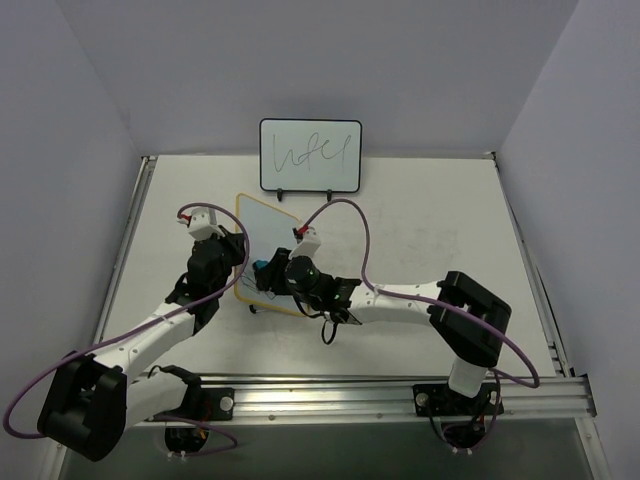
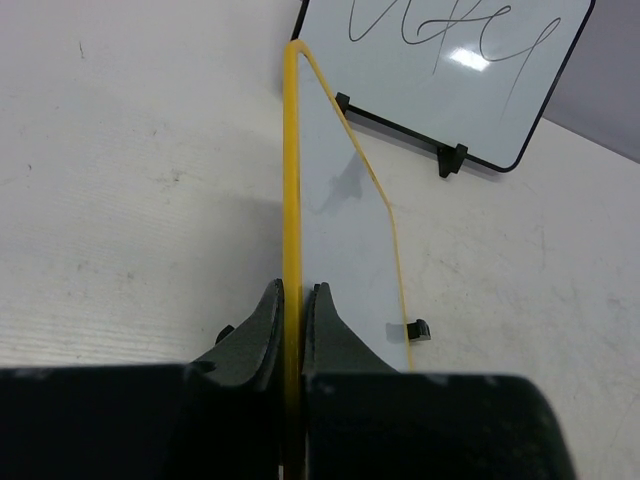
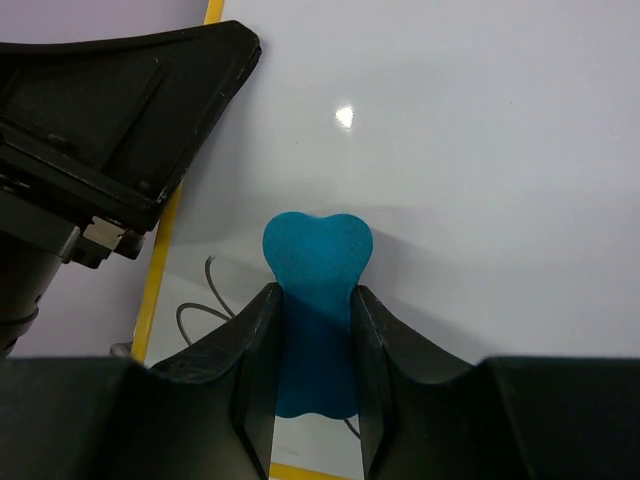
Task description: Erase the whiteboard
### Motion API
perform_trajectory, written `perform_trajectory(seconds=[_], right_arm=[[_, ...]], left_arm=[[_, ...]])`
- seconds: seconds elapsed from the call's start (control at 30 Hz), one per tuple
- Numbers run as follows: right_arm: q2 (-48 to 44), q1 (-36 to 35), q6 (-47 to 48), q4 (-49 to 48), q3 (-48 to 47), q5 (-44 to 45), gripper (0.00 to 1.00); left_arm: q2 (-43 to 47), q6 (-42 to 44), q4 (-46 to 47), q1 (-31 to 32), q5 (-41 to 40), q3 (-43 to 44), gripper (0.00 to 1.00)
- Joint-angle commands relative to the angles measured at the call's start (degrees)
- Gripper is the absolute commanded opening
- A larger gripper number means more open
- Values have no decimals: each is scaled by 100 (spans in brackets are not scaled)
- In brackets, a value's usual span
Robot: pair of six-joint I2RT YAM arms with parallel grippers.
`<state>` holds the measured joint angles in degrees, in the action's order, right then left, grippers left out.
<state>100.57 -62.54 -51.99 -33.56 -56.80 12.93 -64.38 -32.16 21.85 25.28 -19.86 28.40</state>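
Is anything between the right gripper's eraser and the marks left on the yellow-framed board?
Nothing visible. The blue eraser, held by the right gripper, is against the whiteboard, with the scribble just beside it and bare board between. The left gripper clamps the frame edge nearby, off that path.

This is looking like a robotics lab. Bare walls (image 1: 300, 60) are boxing in the white table (image 1: 450, 220) around the left gripper (image 1: 238, 268); an aluminium rail (image 1: 330, 398) is running along the table's front edge.
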Motion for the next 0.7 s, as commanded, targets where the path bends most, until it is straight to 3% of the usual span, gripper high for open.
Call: perform_trajectory(seconds=[0.0,0.4,0.67], right_arm=[[208,-479,-277,430,528,-1433,0],[-223,-118,-567,184,2207,-1082,0],[234,75,-532,-19,2085,-1197,0]], left_arm=[[-233,228,-884,346,1098,-116,2],[-268,254,-937,346,1089,25,2],[-268,281,-963,346,1080,-1,2]])
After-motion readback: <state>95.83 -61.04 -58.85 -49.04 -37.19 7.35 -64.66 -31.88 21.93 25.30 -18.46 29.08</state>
